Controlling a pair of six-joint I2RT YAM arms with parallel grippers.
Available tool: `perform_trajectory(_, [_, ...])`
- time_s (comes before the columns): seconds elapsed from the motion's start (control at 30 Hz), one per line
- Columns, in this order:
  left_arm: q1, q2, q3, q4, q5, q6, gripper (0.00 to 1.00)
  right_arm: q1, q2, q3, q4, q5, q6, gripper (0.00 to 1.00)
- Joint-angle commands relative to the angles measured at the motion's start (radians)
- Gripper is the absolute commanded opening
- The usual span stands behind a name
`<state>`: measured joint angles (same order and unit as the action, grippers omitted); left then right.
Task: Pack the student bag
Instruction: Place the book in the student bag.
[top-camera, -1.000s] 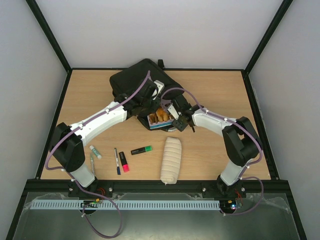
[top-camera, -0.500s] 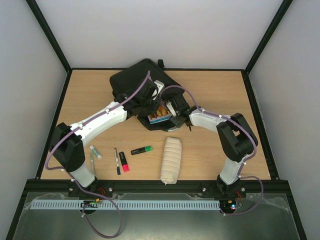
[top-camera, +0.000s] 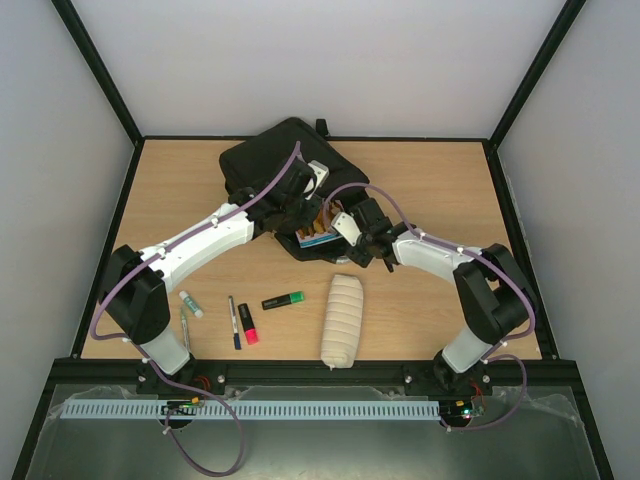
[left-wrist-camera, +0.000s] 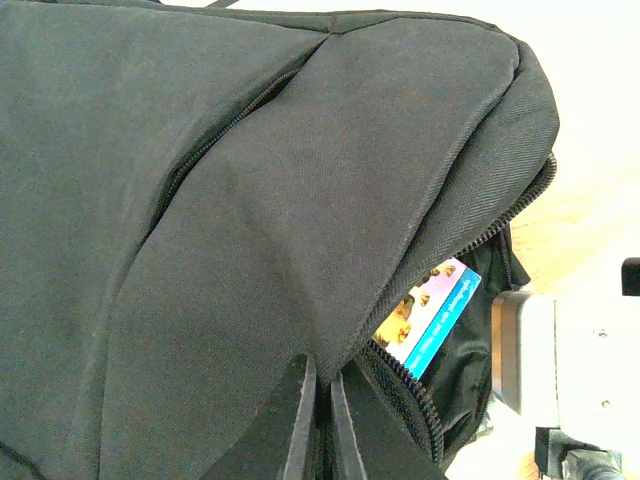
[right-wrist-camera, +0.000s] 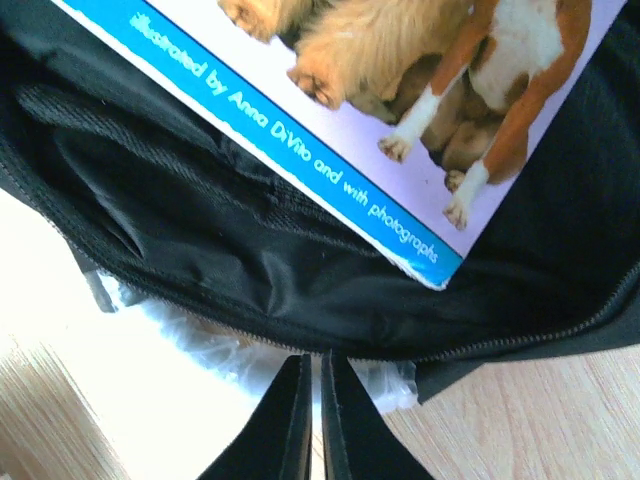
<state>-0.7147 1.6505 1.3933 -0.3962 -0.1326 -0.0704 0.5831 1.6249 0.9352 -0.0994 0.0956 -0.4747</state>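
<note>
Readable in white along the blue strip of a book (right-wrist-camera: 400, 120): "illustrated by Anna DiVito and with photographs". Above that line, photographed puppies, tan and white, on a pale lilac cover. Print on the green marker (top-camera: 284, 300) too small to make out.

Student bag (top-camera: 270, 162): large, black, woven fabric, rounded in outline, with zip teeth along the open mouth and seams across the front panel. Lying flat at the far middle of the worktop (top-camera: 440, 190), mouth toward the arms, book lodged in the opening and partly showing.

Left fingers (left-wrist-camera: 318, 375) clenched on the zip edge of the raised upper flap, book visible beneath it. Right fingers (right-wrist-camera: 312, 362) clenched together, tips against the lower zip rim just below the book; cannot tell whether any fabric is pinched between them. Crinkled clear plastic (right-wrist-camera: 230, 360) under that rim.
</note>
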Motion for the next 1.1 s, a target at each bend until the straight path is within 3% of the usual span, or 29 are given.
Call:
perform_trajectory(0.0, [-0.005, -0.035, 0.016, 0.046, 0.030, -0.002, 0.02, 0.006, 0.024, 0.006, 0.051, -0.057, -0.019, 0.02])
perform_trajectory(0.47, [-0.001, -0.044, 0.017, 0.045, 0.032, 0.000, 0.02, 0.006, 0.155, 0.030, 0.319, -0.021, -0.042, 0.01])
perform_trajectory(0.73, [-0.002, -0.031, 0.017, 0.044, 0.040, -0.005, 0.02, 0.006, 0.204, -0.020, 0.617, 0.148, 0.051, 0.01])
perform_trajectory(0.87, [-0.002, -0.028, 0.017, 0.045, 0.039, -0.005, 0.02, 0.006, 0.213, -0.014, 0.595, 0.148, 0.081, 0.01])
perform_trajectory(1.07, [-0.005, -0.024, 0.012, 0.045, 0.024, -0.003, 0.02, 0.006, 0.084, -0.029, 0.394, 0.026, 0.091, 0.05])
